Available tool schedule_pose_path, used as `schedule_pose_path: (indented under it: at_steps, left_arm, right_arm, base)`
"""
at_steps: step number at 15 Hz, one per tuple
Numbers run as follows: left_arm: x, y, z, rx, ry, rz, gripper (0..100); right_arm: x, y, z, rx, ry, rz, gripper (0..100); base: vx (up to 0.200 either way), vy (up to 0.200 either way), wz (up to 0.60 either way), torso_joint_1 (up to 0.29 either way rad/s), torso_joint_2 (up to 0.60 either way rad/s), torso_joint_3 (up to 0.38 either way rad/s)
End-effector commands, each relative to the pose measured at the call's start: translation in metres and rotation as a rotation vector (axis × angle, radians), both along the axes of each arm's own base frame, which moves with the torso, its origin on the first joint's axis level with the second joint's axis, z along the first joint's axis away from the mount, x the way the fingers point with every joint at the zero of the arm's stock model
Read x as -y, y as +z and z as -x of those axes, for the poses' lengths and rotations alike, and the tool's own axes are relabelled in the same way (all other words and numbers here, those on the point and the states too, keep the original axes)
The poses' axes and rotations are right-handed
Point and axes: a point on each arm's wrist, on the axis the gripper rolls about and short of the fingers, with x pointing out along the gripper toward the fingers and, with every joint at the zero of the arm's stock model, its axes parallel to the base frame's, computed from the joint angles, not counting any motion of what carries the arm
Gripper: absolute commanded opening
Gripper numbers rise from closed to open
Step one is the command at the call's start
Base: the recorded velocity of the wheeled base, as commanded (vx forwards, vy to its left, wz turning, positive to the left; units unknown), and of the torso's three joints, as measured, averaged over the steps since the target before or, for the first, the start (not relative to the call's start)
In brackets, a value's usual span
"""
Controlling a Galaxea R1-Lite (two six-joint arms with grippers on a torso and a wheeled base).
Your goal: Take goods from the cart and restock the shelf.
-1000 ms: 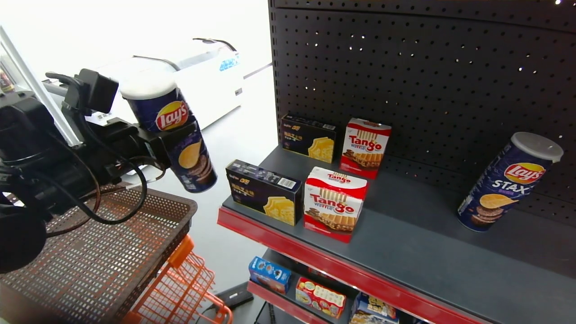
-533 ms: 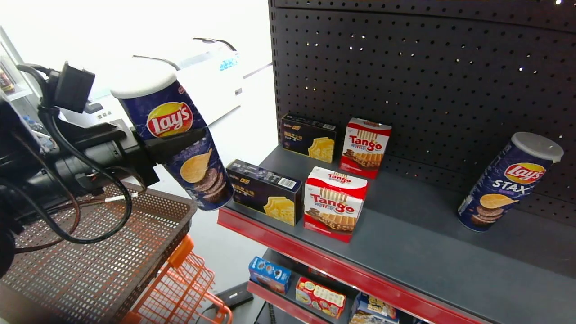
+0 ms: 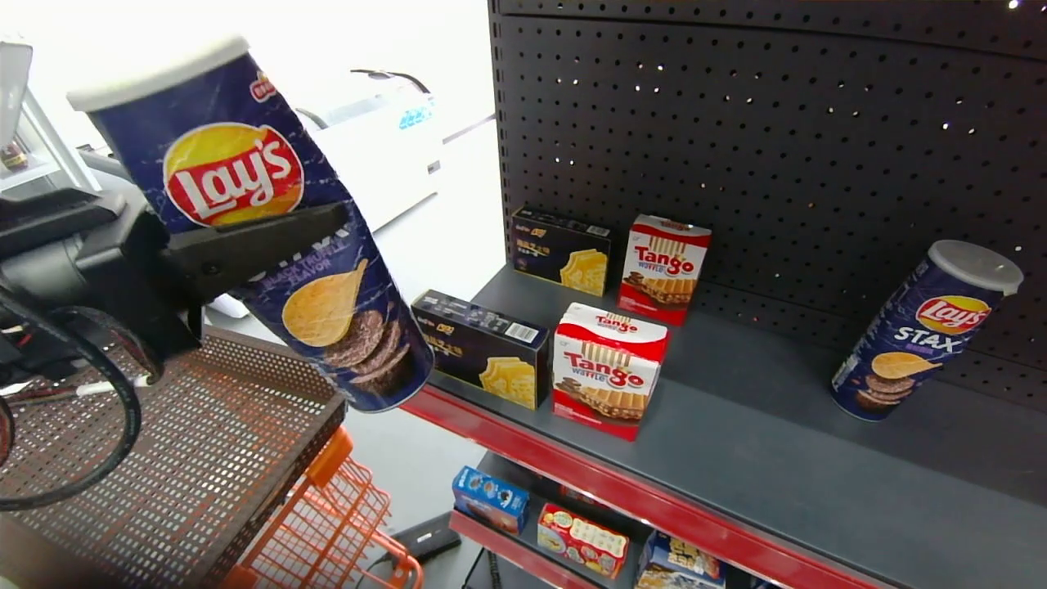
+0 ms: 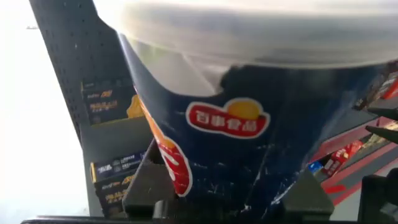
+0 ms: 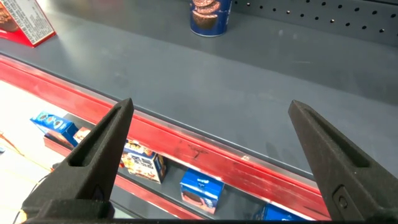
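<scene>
This was a shop, a small grocery by the look of it. A dark shelf [image 3: 736, 458] with a red front edge [image 3: 523, 446] and a black pegboard back [image 3: 777, 123] carried boxed wafers [image 3: 607, 370], dark boxes [image 3: 483, 348] and a crisp can [image 3: 924, 331], faces turned outward. More packets [image 3: 581, 538] sat on the tier below. An orange wire cart [image 3: 327, 523] stood beside it, and a white chest freezer [image 3: 384, 139] farther off.

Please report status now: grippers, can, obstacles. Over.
Left gripper shut on chips can, tilted, off shelf corner. Right gripper open, empty, at shelf front. Dark box near can's base.
</scene>
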Motion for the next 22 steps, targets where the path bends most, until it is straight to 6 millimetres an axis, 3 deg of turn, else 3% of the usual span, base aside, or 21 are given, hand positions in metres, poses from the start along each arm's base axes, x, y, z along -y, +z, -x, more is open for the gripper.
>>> schedule_pose_path:
  at_steps: [1,6,12,22]
  left_arm:
    - [0.007,0.002,0.000,0.004,-0.037,0.001,0]
    - [0.010,-0.009,0.000,-0.054,-0.039,-0.074,0]
    - [0.017,-0.005,0.001,-0.010,-0.068,-0.090,0]
    - [0.022,-0.001,0.004,0.006,-0.095,-0.086,0]
  right_arm:
    - [0.000,0.000,0.000,-0.001,-0.001,0.000,100]
    - [0.000,0.000,0.000,-0.001,0.000,0.003,100]
    - [0.000,0.000,0.000,-0.001,0.000,0.003,100]
    - [0.000,0.000,0.000,-0.001,0.000,0.003,100]
  base:
    - [0.000,0.000,0.00,0.000,0.00,0.000]
    - [0.000,0.000,0.00,0.000,0.00,0.000]
    - [0.000,0.000,0.00,0.000,0.00,0.000]
    - [0.000,0.000,-0.60,0.002,0.00,0.002]
